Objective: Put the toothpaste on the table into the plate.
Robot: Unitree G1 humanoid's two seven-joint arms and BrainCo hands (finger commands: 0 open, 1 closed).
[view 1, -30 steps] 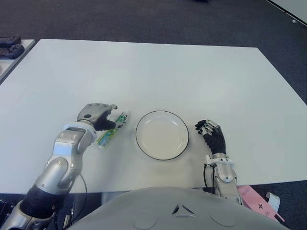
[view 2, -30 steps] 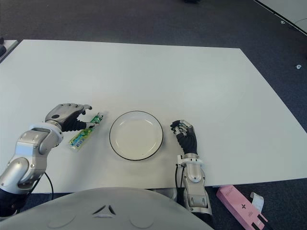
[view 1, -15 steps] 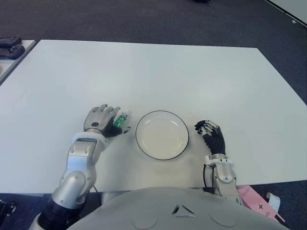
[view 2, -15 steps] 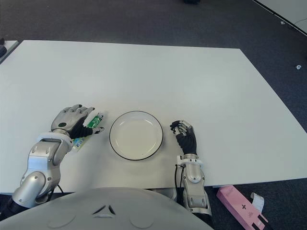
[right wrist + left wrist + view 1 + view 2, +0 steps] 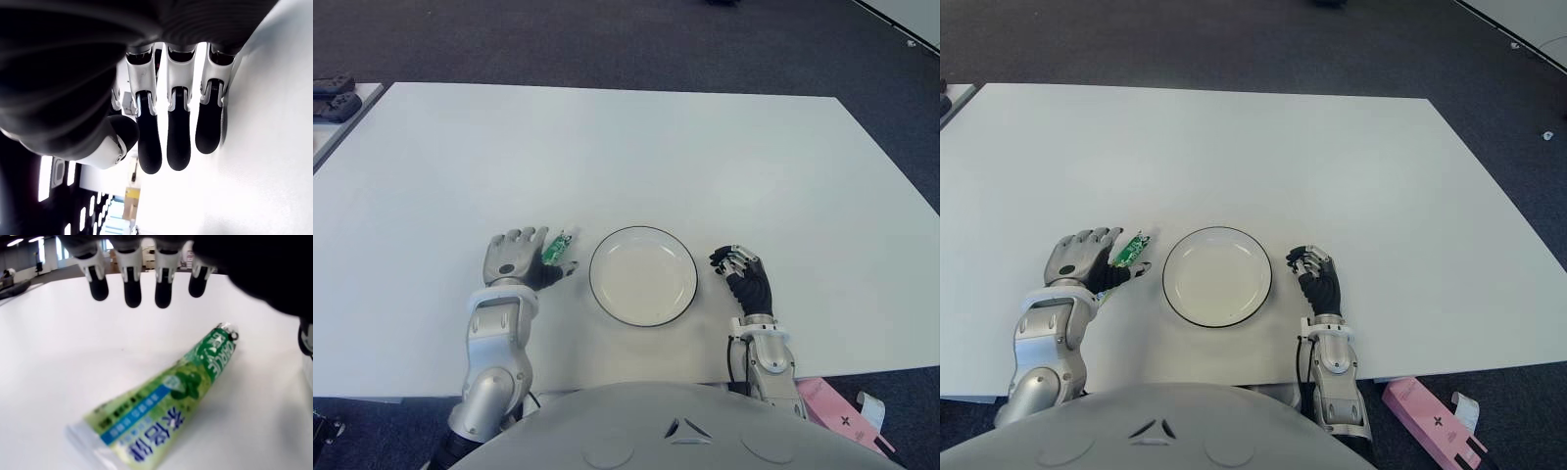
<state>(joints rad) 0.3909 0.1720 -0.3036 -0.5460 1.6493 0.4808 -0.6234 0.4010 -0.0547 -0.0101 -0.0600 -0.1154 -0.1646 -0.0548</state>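
Currently, a white table (image 5: pixel 626 147) is seen carrying everything; a round dark-rimmed plate (image 5: pixel 643 235) sits near the front edge, with nothing in it; the left hand (image 5: pixel 514 260) is placed just left of the plate, over the toothpaste (image 5: pixel 166 416); the right hand (image 5: pixel 744 277) is shown just right of the plate, idle, fingers loosely curled, nothing held.

Toothpaste is lying flat on the table under the left hand, only its end (image 5: pixel 558 246) showing past the fingers toward the plate; in the left wrist view the fingers (image 5: pixel 132 289) are spread above the tube, not touching it; no grasp is made yet.

Risks, as judged: tube is flat and slick, so it could be pushed sideways by closing fingers instead of being pinched; a shallow pinch may let it be dropped short of the plate; the plate could be nudged if the tube is slid into its rim.
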